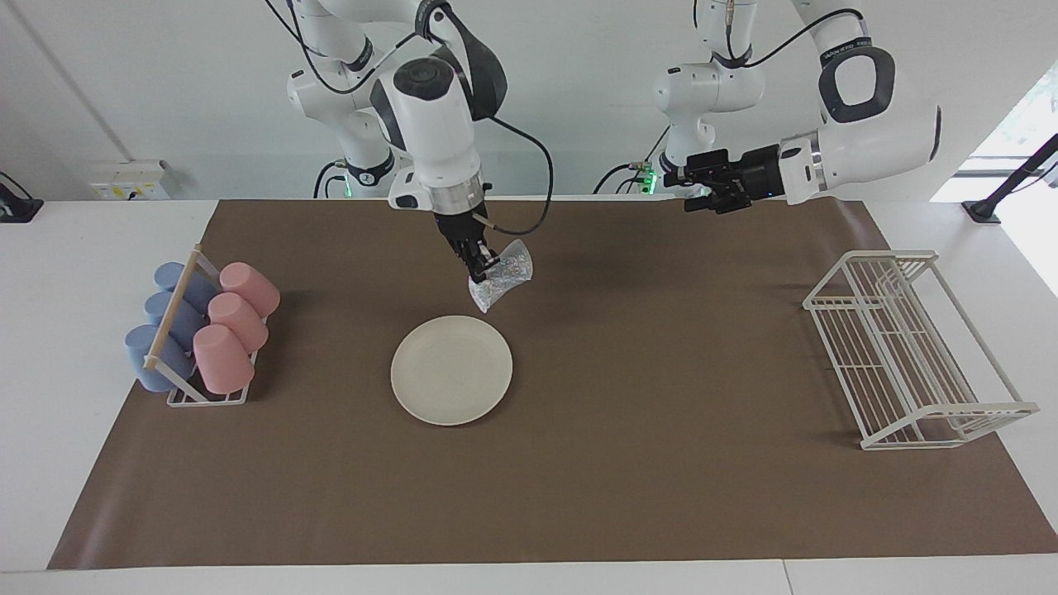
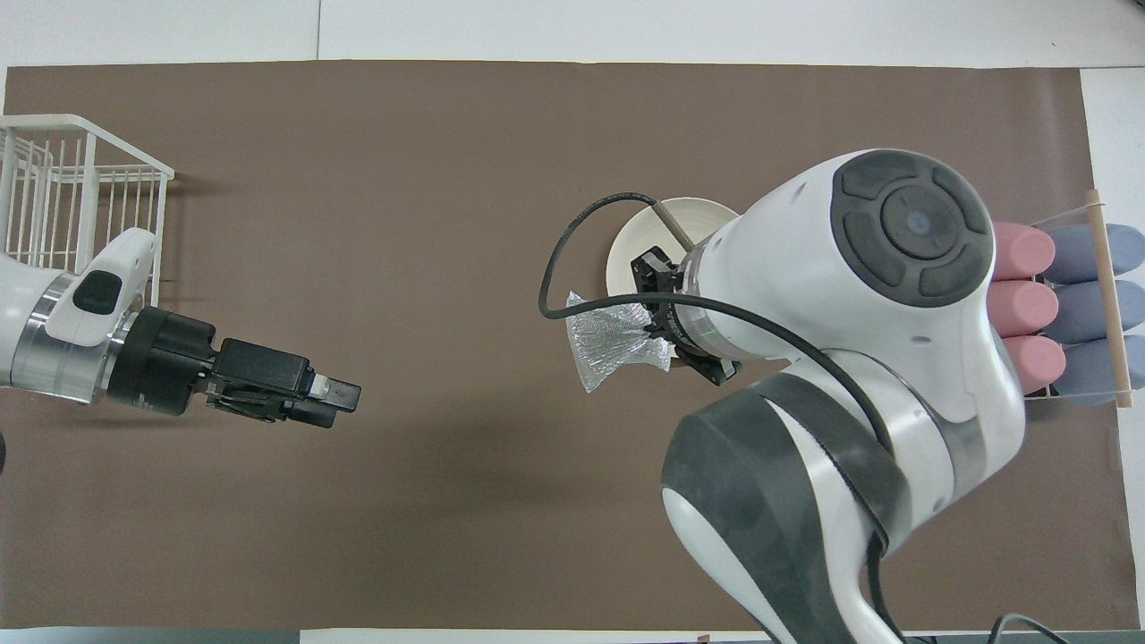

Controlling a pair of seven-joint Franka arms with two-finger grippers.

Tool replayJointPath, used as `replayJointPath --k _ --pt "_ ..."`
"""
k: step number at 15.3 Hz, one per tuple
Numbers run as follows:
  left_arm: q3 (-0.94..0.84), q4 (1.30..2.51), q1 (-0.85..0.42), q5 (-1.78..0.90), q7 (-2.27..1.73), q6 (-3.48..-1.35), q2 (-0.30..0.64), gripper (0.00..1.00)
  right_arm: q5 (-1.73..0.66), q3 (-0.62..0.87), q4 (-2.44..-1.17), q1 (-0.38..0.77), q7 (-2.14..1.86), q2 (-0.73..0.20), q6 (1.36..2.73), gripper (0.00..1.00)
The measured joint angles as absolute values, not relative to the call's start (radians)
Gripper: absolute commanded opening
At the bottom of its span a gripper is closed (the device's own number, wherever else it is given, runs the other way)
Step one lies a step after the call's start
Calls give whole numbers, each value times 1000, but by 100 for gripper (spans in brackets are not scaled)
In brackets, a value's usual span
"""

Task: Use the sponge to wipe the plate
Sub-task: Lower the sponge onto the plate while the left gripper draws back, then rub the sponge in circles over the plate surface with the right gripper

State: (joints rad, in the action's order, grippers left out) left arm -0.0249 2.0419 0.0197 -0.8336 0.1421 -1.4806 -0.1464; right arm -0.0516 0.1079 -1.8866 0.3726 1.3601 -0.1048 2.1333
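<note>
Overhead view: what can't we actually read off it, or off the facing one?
- Plate: overhead view, mostly covered by the right arm; whole only in the facing view.
- Pink cups: overhead view, partly hidden by the same arm.
- Wire rack: overhead view, cut off by the picture's edge.
- Right tool on the sponge: its height over the plate cannot be judged.

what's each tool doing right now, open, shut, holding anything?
Right tool: shut on the sponge, in the air near the plate.
Left tool: holding nothing, waiting; open or shut cannot be told.
</note>
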Motion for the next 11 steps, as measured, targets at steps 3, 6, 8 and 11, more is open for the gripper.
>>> replayJointPath --k 3,6,8,11 --pt "-21 2027 40 -710 142 -1534 -146 100 -49 106 -1987 340 1281 -143 2318 0" --pt "-22 2024 42 -548 142 -1608 -146 100 -49 105 -2061 275 1170 -146 2391 0" --pt "-22 2024 43 -463 142 -1653 -145 100 -49 105 -2078 262 1155 -150 2416 0" --pt "-22 2024 43 -333 142 -1709 -144 100 -49 110 -2091 265 1155 -186 2447 0"
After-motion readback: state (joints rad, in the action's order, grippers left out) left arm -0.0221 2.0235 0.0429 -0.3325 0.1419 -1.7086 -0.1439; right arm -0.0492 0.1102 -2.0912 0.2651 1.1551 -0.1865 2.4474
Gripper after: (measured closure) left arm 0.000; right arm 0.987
